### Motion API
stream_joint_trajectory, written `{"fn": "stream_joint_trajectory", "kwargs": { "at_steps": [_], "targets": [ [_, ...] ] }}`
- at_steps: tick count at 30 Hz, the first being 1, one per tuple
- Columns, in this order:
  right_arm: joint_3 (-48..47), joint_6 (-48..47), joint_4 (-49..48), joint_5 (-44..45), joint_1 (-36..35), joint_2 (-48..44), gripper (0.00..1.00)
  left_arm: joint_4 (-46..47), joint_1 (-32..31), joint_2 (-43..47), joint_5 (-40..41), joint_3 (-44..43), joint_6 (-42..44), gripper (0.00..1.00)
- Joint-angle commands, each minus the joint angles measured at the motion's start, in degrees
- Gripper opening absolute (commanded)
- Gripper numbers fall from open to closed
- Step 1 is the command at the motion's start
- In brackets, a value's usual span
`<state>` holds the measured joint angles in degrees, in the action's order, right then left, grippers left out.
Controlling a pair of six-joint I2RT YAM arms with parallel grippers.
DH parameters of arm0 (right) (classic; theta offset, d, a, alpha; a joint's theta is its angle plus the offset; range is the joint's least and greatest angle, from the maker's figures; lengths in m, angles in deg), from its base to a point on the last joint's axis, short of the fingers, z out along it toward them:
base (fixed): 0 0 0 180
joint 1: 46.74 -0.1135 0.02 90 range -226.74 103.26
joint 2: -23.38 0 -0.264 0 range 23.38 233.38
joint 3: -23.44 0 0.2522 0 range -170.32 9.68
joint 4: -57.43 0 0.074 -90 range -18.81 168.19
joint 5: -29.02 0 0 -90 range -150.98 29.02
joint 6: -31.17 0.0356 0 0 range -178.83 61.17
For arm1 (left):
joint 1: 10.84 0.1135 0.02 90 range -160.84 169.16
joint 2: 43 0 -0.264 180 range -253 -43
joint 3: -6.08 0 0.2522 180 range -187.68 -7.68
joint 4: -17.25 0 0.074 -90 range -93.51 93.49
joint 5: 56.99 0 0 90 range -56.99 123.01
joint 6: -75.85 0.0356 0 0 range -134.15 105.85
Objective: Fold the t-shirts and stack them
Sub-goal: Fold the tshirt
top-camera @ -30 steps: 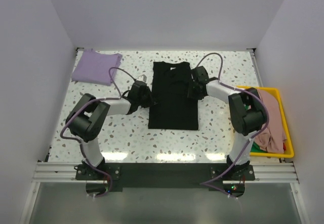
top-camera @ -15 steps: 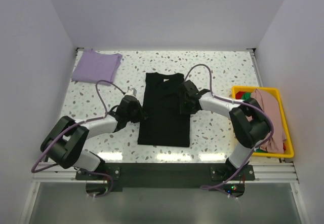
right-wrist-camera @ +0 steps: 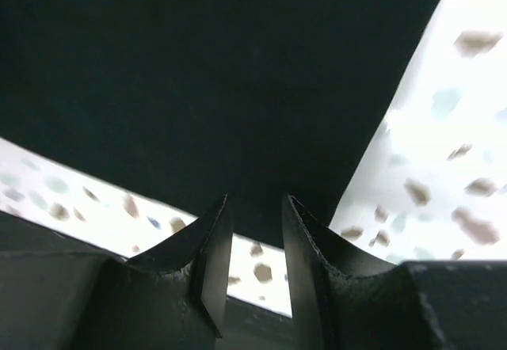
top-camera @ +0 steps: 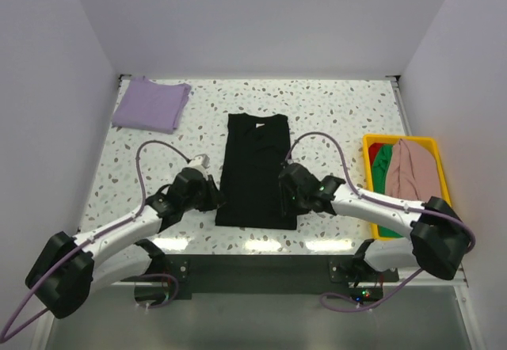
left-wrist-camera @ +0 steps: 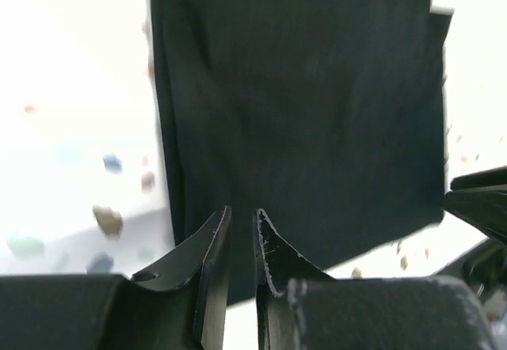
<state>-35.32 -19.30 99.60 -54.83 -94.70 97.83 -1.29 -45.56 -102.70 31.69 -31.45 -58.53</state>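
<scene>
A black t-shirt (top-camera: 256, 168), folded into a long strip, lies flat at the table's middle. It fills the left wrist view (left-wrist-camera: 301, 89) and the right wrist view (right-wrist-camera: 222, 73). My left gripper (top-camera: 215, 198) is at the shirt's near left corner; its jaws (left-wrist-camera: 242, 211) stand a narrow gap apart over the cloth, holding nothing. My right gripper (top-camera: 283, 195) is at the near right corner; its jaws (right-wrist-camera: 255, 199) are open over the shirt's near hem, with bare table between them. A folded lavender t-shirt (top-camera: 150, 103) lies at the far left corner.
A yellow bin (top-camera: 372, 138) at the right edge holds a dusty pink shirt (top-camera: 408, 172), a green one (top-camera: 383, 164) and something red. White walls close in the table on three sides. The arms' cables arch above the table.
The black shirt slid toward the near edge and slightly left a second ago, then stayed put. Both grippers have moved down along its sides to its near corners.
</scene>
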Motion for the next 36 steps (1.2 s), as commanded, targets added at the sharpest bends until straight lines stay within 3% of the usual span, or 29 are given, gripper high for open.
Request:
{"fn": "stream_joint_trajectory", "kwargs": {
  "at_steps": [1, 5, 9, 13, 16, 20, 22, 36],
  "targets": [
    [4.6, 7.5, -1.4, -0.6, -5.0, 0.9, 0.36, -2.5, -3.1, 2.7, -2.1, 4.1, -3.2, 0.21],
    [8.2, 11.0, -1.5, 0.2, -7.4, 3.1, 0.35, -0.2, -6.3, 2.0, -2.6, 8.0, -6.5, 0.18],
    [11.6, 12.8, -0.5, 1.5, -7.6, 0.0, 0.35, -0.1, -8.7, -0.2, -1.4, 11.3, -11.6, 0.12],
    [10.7, 13.6, 4.5, 4.5, -7.6, -5.5, 0.36, -1.6, -9.0, 3.1, -0.2, 12.8, -14.3, 0.12],
    [10.1, 15.0, 7.9, 5.8, -7.6, -9.2, 0.38, -5.8, -9.0, 7.4, 0.8, 10.2, -14.7, 0.16],
    [10.9, 17.6, 12.3, 7.8, -7.6, -16.9, 0.51, -15.3, -9.0, 12.9, 2.7, 6.9, -16.2, 0.34],
    [11.9, 18.5, 12.7, 7.5, -7.5, -18.7, 0.54, -17.0, -9.0, 14.3, 2.1, 7.2, -17.4, 0.37],
    [20.1, 23.7, -0.4, 2.0, -7.5, -17.0, 0.51, -12.7, -9.0, 10.3, -1.6, 10.2, -17.6, 0.42]
  ]
}}
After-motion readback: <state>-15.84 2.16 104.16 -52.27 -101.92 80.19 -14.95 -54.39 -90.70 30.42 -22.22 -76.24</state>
